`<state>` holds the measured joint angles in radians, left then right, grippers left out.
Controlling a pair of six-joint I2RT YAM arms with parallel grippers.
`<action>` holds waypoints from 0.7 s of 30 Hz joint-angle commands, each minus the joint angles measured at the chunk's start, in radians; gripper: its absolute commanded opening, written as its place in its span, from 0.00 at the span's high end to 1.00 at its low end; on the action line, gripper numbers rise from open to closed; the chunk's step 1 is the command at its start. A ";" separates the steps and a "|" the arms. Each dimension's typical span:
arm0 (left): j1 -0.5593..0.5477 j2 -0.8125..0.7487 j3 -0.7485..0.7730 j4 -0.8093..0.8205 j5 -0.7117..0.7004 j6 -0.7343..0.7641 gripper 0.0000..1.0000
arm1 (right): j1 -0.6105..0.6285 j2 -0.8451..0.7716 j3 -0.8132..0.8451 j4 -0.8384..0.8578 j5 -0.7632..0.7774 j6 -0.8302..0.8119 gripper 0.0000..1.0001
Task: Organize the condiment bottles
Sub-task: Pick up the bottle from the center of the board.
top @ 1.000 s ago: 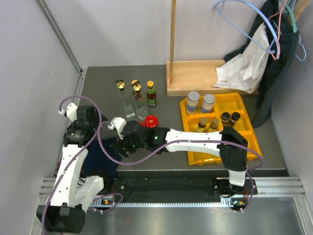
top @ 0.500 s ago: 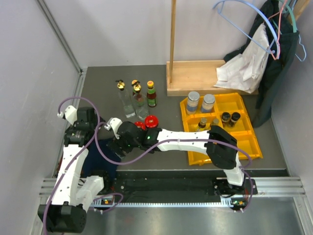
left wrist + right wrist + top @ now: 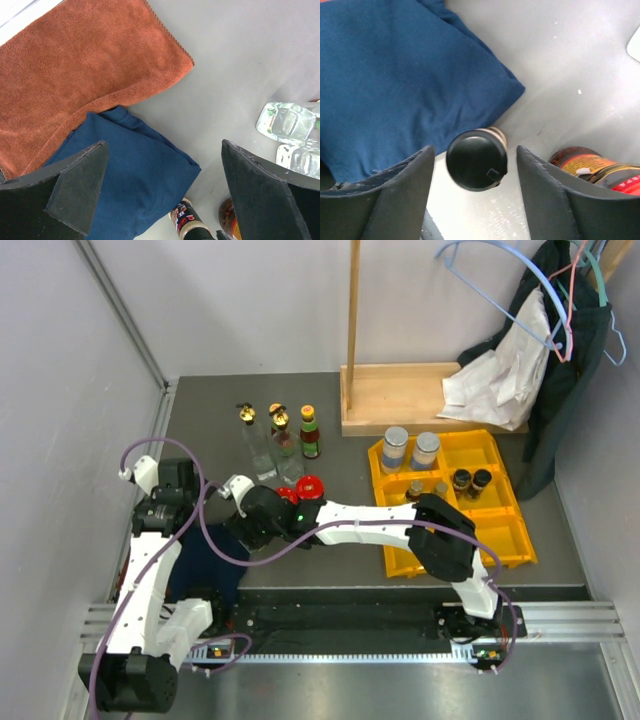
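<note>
While our right gripper [image 3: 474,150] straddles the small black-capped dark glass bottle [image 3: 476,160] beside the folded blue cloth [image 3: 395,75], jaws half open, untouching, we note: uneven closing could tip it onto the red-lidded jar [image 3: 590,162] just right. Left gripper [image 3: 163,145]: wide open, empty.

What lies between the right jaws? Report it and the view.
A small black-capped bottle stands between the jaws of the right gripper, table showing either side of its cap, seen in the right wrist view.
</note>
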<state>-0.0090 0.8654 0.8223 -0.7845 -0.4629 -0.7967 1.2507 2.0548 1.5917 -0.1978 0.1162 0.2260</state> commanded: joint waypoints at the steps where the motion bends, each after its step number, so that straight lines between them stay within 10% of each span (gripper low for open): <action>1: 0.003 0.001 -0.002 0.034 0.009 0.014 0.01 | -0.016 0.016 0.014 0.038 0.023 0.006 0.44; 9: 0.003 0.001 -0.006 0.039 0.026 0.011 0.01 | -0.014 -0.008 0.005 0.021 0.039 -0.008 1.00; 21: 0.003 -0.019 -0.008 0.056 0.076 0.021 0.01 | 0.021 -0.177 0.025 -0.012 0.017 -0.008 1.00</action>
<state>-0.0090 0.8677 0.8215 -0.7677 -0.4061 -0.7918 1.2518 2.0224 1.5913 -0.2276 0.1356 0.2279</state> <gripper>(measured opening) 0.989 0.416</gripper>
